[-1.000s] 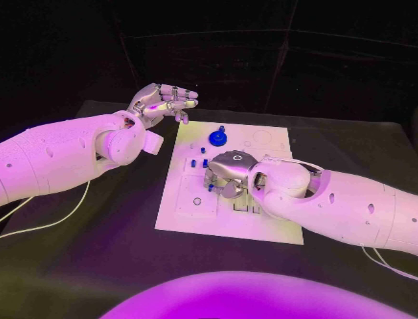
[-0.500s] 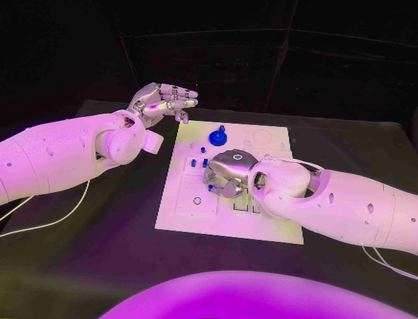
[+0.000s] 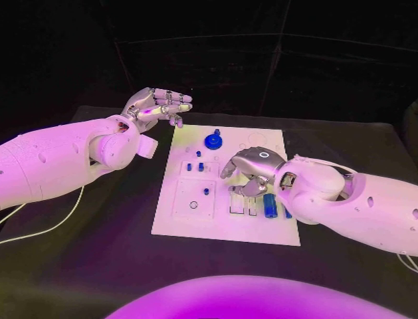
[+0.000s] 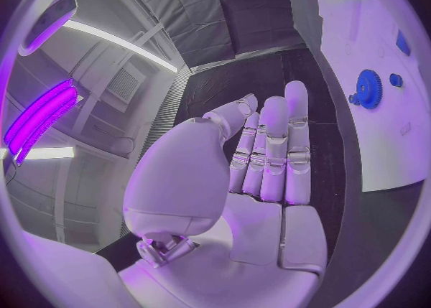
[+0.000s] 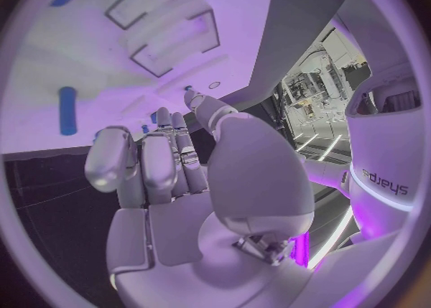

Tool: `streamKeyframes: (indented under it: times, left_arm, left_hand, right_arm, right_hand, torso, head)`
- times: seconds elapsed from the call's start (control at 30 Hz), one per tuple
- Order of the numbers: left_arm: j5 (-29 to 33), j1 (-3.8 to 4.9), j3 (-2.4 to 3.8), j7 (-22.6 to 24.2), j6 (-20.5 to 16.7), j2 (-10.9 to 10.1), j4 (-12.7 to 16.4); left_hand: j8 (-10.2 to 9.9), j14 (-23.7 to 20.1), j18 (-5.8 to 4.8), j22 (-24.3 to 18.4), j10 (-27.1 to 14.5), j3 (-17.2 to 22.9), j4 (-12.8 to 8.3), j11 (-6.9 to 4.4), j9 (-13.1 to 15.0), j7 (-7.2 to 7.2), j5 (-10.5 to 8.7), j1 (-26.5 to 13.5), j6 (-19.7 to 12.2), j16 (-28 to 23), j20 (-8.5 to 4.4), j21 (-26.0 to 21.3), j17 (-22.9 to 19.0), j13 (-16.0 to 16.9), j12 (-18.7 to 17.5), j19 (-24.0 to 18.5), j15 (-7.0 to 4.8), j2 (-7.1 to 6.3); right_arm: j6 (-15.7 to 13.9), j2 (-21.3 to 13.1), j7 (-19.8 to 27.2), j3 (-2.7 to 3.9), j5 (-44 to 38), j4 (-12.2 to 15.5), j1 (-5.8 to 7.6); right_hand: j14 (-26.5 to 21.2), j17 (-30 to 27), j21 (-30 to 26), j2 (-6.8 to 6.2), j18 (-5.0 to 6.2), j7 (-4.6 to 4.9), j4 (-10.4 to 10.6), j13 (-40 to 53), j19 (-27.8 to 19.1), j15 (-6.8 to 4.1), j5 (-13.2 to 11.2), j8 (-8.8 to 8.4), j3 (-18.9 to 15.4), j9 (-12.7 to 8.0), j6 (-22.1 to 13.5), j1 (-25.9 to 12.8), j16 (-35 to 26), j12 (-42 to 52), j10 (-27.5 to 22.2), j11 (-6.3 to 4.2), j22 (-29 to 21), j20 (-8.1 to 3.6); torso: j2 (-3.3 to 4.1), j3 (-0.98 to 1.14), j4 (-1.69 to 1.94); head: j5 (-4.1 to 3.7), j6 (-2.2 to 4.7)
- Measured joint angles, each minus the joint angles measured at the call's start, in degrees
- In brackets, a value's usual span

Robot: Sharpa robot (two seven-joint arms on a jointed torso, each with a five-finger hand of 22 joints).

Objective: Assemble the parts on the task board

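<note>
PROGRESS: partial | white rectangular task board (image 3: 185, 219) mid-counter; blue toothed gear (image 3: 213, 140) seated, blue bar (image 3: 269, 205) not seated, slots remain | left hand (image 3: 157, 106) empty, fingers apart | right hand (image 3: 250, 171) above board, grasp indeterminate

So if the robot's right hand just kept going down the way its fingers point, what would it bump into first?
Probably the white task board. The right hand hovers over it with fingers curled downward, near the blue part lying beside the slots. Depth is unclear, so it might touch that part first.
</note>
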Motion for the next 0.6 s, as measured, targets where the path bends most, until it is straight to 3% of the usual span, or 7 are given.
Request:
streamKeyframes:
  times: [0.17, 0.4, 0.6]
  left_arm:
    - [0.0, 0.00, 0.00, 0.0, 0.1, 0.0, 0.0]
    - [0.0, 0.00, -0.01, 0.0, 0.3, 0.1, 0.0]
    - [0.0, 0.00, -0.01, -0.1, 0.5, 0.2, -0.2]
  left_hand:
    - [0.0, 0.0, 0.00, 0.0, 0.0, 0.0, 0.0, 0.00, 0.0, 0.00, 0.00, 0.0, 0.0, 0.0, 0.00, 0.0, -0.1, 0.0, 0.0, 0.0, 0.00, 0.00]
    - [0.0, 0.0, 0.00, 0.0, 0.0, 0.0, 0.0, 0.00, 0.0, 0.00, 0.00, 0.0, 0.0, 0.0, 0.00, 0.0, 0.0, 0.0, 0.0, 0.0, 0.00, 0.00]
    - [0.0, 0.0, 0.00, 0.0, 0.0, 0.0, 0.0, 0.00, 0.0, 0.00, 0.00, 0.0, 0.0, 0.0, 0.00, 0.0, 0.0, 0.0, 0.0, 0.0, 0.00, 0.00]
  right_arm:
    - [0.0, -2.4, -1.3, 0.27, 0.9, -0.1, 2.02]
    - [0.6, -3.4, -2.9, 0.26, 1.7, -1.7, 2.95]
    - [2.2, -2.9, -3.4, 0.25, 1.9, -2.7, 3.10]
  right_hand:
    - [-0.1, -1.3, -1.5, -0.32, 0.47, -1.76, 0.6, 0.1, -0.6, 0.50, -2.3, 0.00, -5.7, 0.0, -3.5, 0.5, -0.5, 0.4, -2.7, -0.33, -2.3, 0.15]
    - [-0.1, -2.1, -1.5, 1.15, 0.48, -1.94, 1.2, 0.1, -0.4, 0.43, -2.3, 0.00, -9.5, 0.1, -3.7, 2.0, -0.5, 2.1, -3.1, -0.73, -2.6, -0.02]
    - [0.0, -2.7, -1.8, 1.91, 0.47, -1.97, 1.2, 0.2, -0.2, -0.05, -1.6, 0.00, -10.2, 0.2, -3.7, 2.8, -1.0, 3.1, -2.8, -1.07, -2.7, -0.27]
  torso:
    - [0.00, -0.04, -0.15]
    - [0.00, -0.04, -0.18]
    - [0.01, -0.04, -0.17]
  head:
    - [-0.58, 0.62]
    - [-0.99, 1.01]
    - [-1.11, 1.06]
